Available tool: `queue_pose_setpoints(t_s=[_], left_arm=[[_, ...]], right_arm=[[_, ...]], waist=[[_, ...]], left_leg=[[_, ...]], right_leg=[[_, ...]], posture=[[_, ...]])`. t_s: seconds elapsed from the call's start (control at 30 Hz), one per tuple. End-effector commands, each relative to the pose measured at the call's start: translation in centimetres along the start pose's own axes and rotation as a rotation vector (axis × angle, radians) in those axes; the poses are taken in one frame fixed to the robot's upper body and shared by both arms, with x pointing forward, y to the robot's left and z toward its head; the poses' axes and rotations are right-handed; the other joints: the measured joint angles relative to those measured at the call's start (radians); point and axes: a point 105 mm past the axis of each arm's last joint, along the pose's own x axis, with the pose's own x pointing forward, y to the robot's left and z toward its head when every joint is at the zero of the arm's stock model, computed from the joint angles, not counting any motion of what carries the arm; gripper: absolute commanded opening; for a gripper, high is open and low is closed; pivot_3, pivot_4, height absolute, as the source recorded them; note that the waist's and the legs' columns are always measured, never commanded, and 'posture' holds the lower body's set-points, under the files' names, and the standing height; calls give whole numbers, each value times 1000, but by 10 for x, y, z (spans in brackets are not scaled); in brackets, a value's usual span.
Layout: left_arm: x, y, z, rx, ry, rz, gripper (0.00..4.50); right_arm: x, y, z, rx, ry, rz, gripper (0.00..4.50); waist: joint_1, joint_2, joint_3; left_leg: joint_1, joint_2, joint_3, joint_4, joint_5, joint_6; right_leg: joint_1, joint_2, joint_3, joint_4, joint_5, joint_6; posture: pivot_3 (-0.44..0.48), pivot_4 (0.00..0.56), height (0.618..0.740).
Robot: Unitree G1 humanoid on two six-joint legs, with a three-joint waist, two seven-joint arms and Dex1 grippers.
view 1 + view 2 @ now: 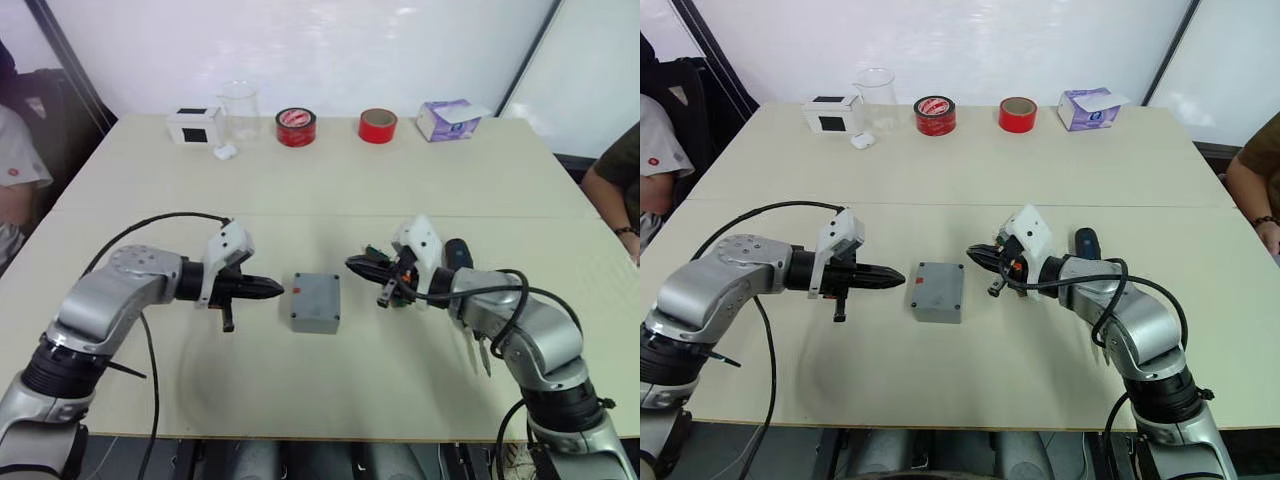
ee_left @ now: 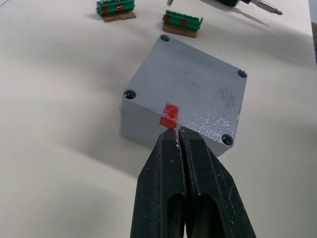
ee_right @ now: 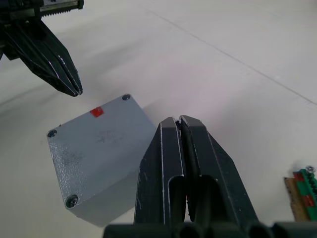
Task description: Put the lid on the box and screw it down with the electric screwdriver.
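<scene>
The lid [image 2: 190,89] already sits flush on the box [image 1: 316,302], which rests mid-counter [image 1: 330,180] toward the near edge, so by my reading the screwing step is what remains. The left pincer [image 1: 268,290] is fully closed on nothing and the right pincer [image 1: 358,265] is closed on a small screw, both flanking the box without touching it. Next, the right arm needs to bring its screw to a corner hole of the lid and release it there.

The electric screwdriver [image 1: 458,254] lay largely hidden behind the right arm; in the left wrist view the frame's edge cut off all but, apparently, its bit.
</scene>
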Motion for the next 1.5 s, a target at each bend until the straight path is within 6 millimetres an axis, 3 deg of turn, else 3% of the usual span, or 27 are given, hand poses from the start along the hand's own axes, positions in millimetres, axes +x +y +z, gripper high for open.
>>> queue_pose_setpoints(t_s=[0.03,1.43,1.5], left_arm=[[-3,-4,9,32,-31,7,0],[1,-5,9,36,-31,9,0],[1,-6,9,36,-32,8,0]], right_arm=[[4,5,8,-27,-41,13,22],[16,4,-15,-10,25,20,22],[16,3,-15,-10,25,19,555]], waist=[[0,0,0],[0,0,0],[0,0,0]], left_leg=[[0,0,0,0,0,0],[0,0,0,0,0,0],[0,0,0,0,0,0]], right_leg=[[0,0,0,0,0,0],[0,0,0,0,0,0],[0,0,0,0,0,0]], posture=[[0,150,740],[0,150,740],[0,150,740]])
